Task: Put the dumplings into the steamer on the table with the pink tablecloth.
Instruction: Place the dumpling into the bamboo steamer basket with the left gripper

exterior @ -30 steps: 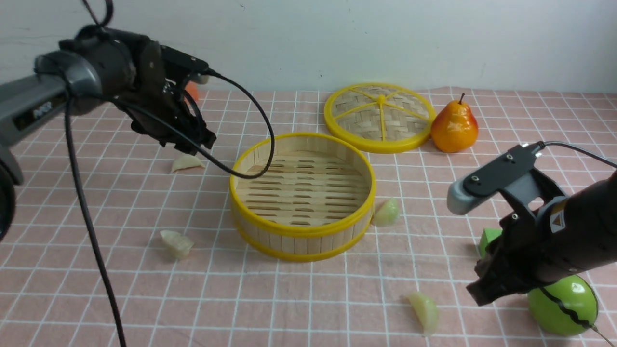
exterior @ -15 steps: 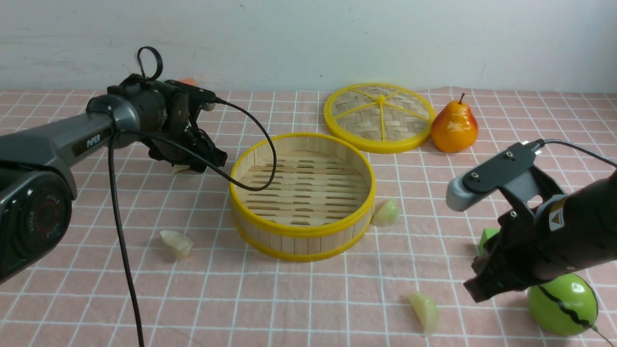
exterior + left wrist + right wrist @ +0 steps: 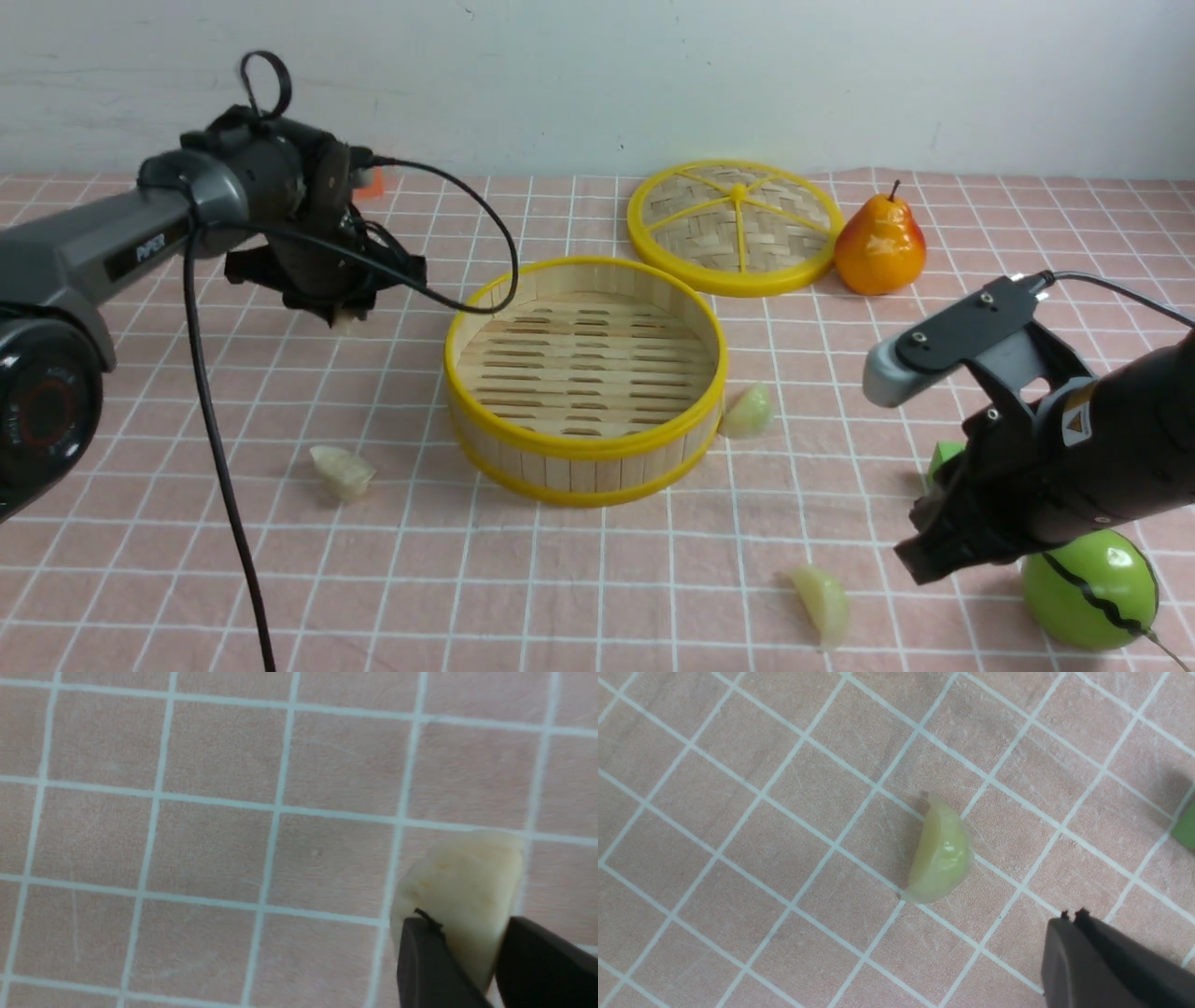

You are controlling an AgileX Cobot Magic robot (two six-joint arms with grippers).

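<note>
Table [image 3: 112,597]: covered by the pink tablecloth [image 3: 597,579] with its white grid; everything sits around the steamer.
Steamer [image 3: 560,478]: mid-table, uncovered and empty, so dumplings can be dropped in from above.
Lid [image 3: 735,224]: lying flat behind the steamer, slightly to its right, clear of the opening.
Left gripper [image 3: 344,313]: left of the steamer and a little behind it, clamped on one dumpling [image 3: 460,882] low over the cloth. The pinch looks meant for carrying it over the steamer wall. I cannot tell whether it has left the cloth.
Right gripper [image 3: 920,565]: front-right of the steamer, well apart, jaws together and holding nothing.
Fruit: a pear [image 3: 879,245] behind-right of the steamer, beside the lid, and a green apple [image 3: 1088,588] front-right.
Loose dumplings: one [image 3: 750,411] just beside the steamer's right wall, one [image 3: 343,471] front-left, one [image 3: 822,602] front-right near the right gripper.
Green cube [image 3: 948,459]: right of the steamer, half hidden by the right arm.
</note>
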